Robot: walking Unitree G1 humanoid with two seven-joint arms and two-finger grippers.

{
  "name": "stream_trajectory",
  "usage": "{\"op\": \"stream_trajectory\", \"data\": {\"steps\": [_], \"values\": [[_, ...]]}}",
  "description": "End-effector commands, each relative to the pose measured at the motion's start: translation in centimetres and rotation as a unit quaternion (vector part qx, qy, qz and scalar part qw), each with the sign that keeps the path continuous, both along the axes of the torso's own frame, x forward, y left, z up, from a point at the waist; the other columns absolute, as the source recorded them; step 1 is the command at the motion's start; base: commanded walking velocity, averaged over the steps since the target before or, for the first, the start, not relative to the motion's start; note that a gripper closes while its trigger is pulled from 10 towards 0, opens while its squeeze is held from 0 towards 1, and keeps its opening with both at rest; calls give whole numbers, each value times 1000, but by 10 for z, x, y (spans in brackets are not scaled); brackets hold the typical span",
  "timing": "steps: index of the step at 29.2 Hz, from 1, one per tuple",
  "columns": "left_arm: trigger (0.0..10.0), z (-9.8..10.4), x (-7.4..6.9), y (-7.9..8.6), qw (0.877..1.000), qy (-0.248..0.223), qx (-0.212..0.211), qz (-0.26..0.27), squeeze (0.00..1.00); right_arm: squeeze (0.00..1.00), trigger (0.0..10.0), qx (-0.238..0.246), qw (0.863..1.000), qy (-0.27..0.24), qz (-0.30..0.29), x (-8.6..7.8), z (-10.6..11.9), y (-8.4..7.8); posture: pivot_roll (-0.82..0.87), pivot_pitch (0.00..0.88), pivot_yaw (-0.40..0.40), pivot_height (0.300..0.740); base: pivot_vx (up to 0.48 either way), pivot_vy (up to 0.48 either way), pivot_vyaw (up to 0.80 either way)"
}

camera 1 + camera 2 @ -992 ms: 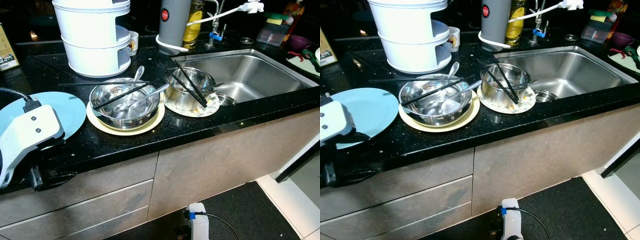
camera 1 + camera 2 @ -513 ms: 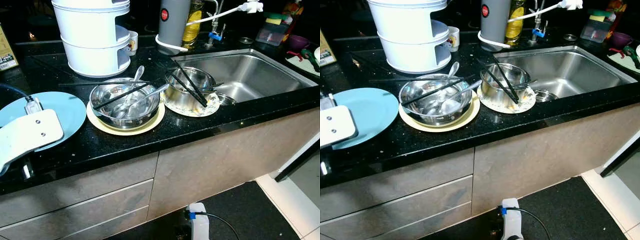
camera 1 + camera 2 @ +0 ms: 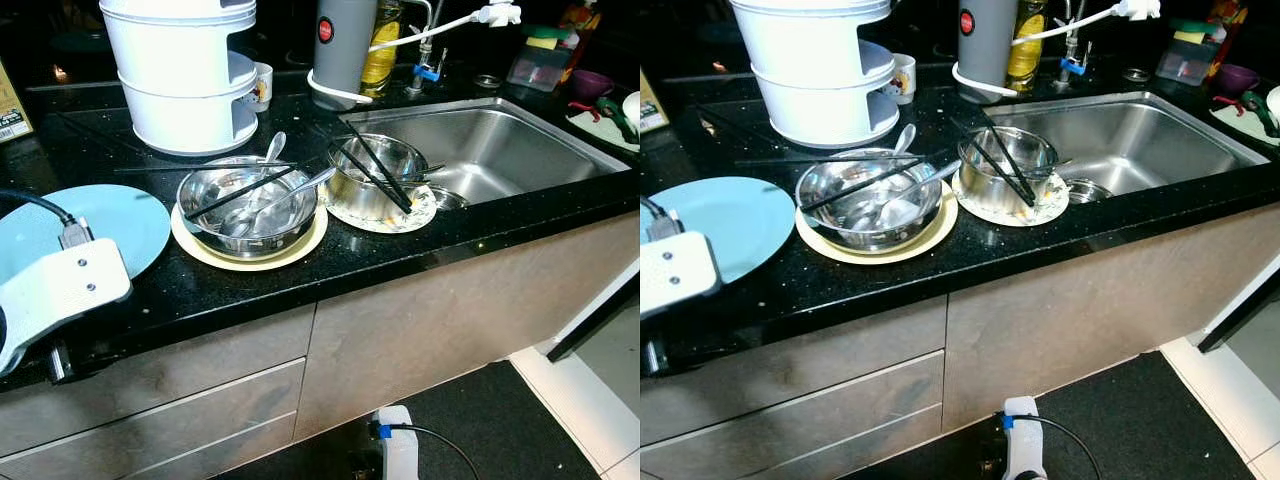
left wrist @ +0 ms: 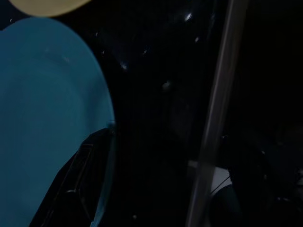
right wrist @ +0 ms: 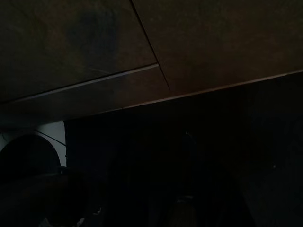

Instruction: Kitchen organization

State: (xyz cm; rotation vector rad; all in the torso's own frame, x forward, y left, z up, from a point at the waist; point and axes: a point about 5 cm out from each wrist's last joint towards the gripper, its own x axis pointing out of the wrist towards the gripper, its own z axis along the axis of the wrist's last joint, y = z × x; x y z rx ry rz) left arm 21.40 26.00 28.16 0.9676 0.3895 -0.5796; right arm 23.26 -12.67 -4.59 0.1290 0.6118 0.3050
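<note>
1. Black speckled stone desk [image 3: 250, 285] carries a stainless steel sink [image 3: 500, 145] at its right end.
2. White tiered plastic steamer [image 3: 185, 75] stands at the back edge.
3. Round light-blue plate [image 3: 120, 225] lies at the front-left edge; left gripper [image 4: 85, 184] has one finger at its rim, jaws' state cannot be told.
4. Steel bowl [image 3: 248, 208] on a cream plate [image 3: 300, 245] sits mid-desk, black chopsticks [image 3: 240, 192] across it.
5. Steel pot [image 3: 375, 175] sits beside the sink.

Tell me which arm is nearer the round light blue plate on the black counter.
Left. The left arm hangs over the round light blue plate at its near edge. The right arm hangs low by the cabinet fronts, below the counter.
</note>
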Motion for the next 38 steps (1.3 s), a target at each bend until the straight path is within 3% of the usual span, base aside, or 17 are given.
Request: {"op": "stream_trajectory", "data": {"steps": [1, 3, 9, 16, 24, 37, 38], "values": [[10000, -6, 4, 2, 1000, -21, 13, 0, 0, 0, 10000, -6, 1000, 13, 6, -5, -4, -1, 7, 152, -80, 740, 0, 0, 0], [10000, -4, 7, 2, 999, -51, 16, 0, 0, 0, 10000, -6, 1000, 12, 5, -5, -4, -1, 7, 152, -80, 740, 0, 0, 0], [10000, -8, 10, 3, 998, -64, 27, 0, 0, 0, 10000, -6, 1000, 13, 6, -7, -5, -2, 7, 154, -80, 740, 0, 0, 0], [10000, -24, 12, 1, 996, -73, 45, -12, 0, 0, 10000, -6, 1000, 14, 6, -6, -5, -2, 7, 157, -80, 740, 0, 0, 0], [10000, -44, 18, 0, 989, -125, 76, -18, 0, 0, 10000, -5, 1000, 12, 8, -6, -4, -1, 8, 158, -82, 740, 0, 0, 0], [10000, -43, 23, 1, 984, -160, 76, -13, 0, 0, 10000, -5, 1000, 12, 6, -6, -5, -2, 8, 151, -78, 740, 0, 0, 0], [6941, -42, 24, 2, 983, -166, 75, -9, 0, 0, 10000, -5, 1000, 12, 7, -6, -4, -1, 8, 151, -78, 740, 0, 0, 0]]}}
